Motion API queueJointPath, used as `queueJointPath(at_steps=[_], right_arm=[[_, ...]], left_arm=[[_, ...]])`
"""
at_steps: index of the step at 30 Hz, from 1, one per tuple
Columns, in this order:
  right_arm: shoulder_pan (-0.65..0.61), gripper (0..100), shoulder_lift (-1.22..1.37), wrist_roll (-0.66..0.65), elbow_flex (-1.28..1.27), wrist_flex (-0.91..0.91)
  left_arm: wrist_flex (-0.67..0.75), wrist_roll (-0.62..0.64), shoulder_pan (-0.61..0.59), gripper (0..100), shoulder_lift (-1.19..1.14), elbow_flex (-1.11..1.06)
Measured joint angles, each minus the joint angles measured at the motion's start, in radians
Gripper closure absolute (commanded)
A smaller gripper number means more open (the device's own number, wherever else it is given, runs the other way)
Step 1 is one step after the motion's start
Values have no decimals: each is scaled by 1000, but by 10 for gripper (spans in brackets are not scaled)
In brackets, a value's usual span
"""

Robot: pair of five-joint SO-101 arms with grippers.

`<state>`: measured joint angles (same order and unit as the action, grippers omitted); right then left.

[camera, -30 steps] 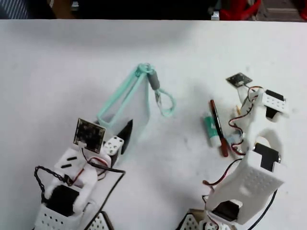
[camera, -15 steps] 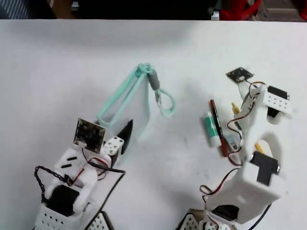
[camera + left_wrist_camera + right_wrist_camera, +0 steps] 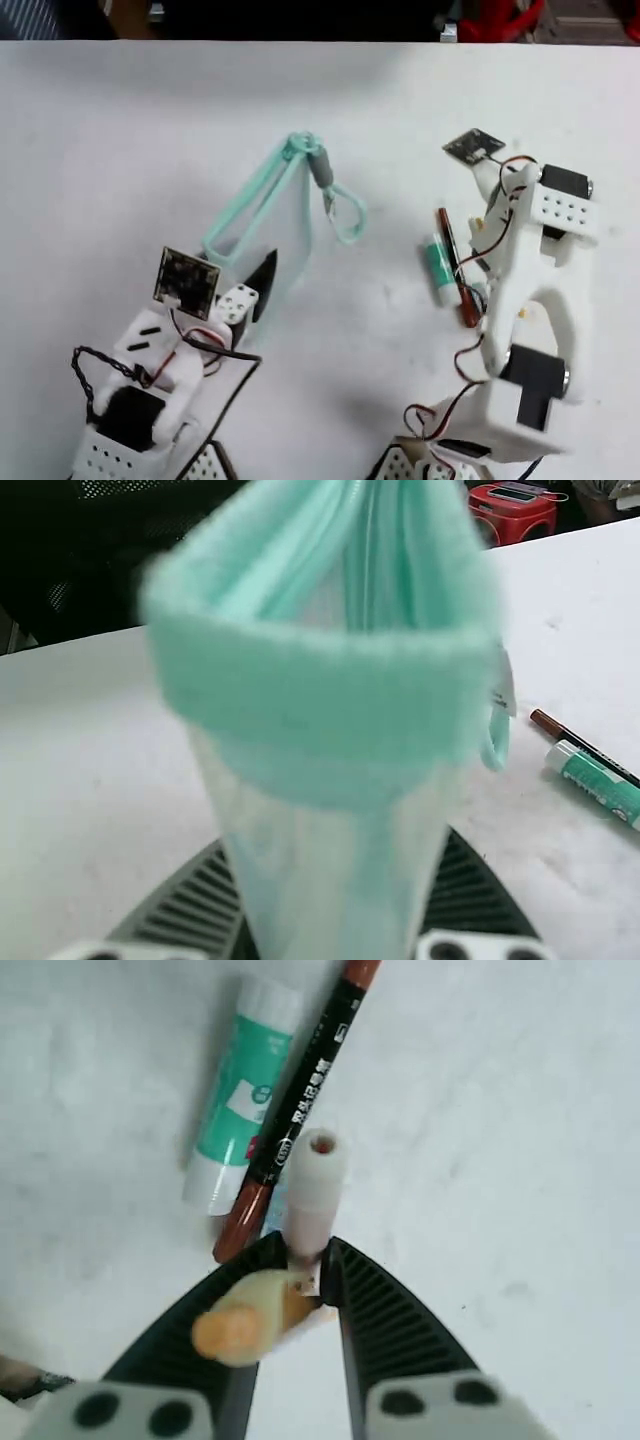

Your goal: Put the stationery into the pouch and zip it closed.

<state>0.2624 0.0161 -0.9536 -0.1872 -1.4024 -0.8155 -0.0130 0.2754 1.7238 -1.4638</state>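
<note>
On the left of the white table [image 3: 120, 130], the left gripper [image 3: 252, 285] is closed on the near end of the mint-green translucent pouch [image 3: 320, 710]. It holds the pouch lifted, so that the long mouth stands open towards the middle of the table. The mouth is narrow, so this grip must not loosen.

Between the two arms lie a green-and-white glue stick [image 3: 240, 1110] and a slim brown pen [image 3: 300, 1110]. They touch side by side and are well apart from the pouch.

On the right, the right gripper [image 3: 310, 1260] has its jaws pressed together on a pale cylindrical marker with a yellow-orange end [image 3: 315, 1175]. It is probably a highlighter, though the close view does not make this sure. The marker's tip is just beside the brown pen.

The step in hand appears to be the carrying of this marker to the pouch. To do it well, the arm should:

- lift straight up first, so that the tip does not drag the pen or the glue stick;
- turn the marker along the length of the opening;
- lower it inside the rim before the jaws open.

A release above the edge could let it roll off the soft wall.
</note>
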Motion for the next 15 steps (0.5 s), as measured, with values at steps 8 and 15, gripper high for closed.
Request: queueJointPath(at_steps=[8,15], right_arm=[[-74,980,-238,3,0,-97],[-126,981,-282,3,-97,-46]], left_arm=[[0,0,0,834,0,0],[0,0,0,834,0,0]])
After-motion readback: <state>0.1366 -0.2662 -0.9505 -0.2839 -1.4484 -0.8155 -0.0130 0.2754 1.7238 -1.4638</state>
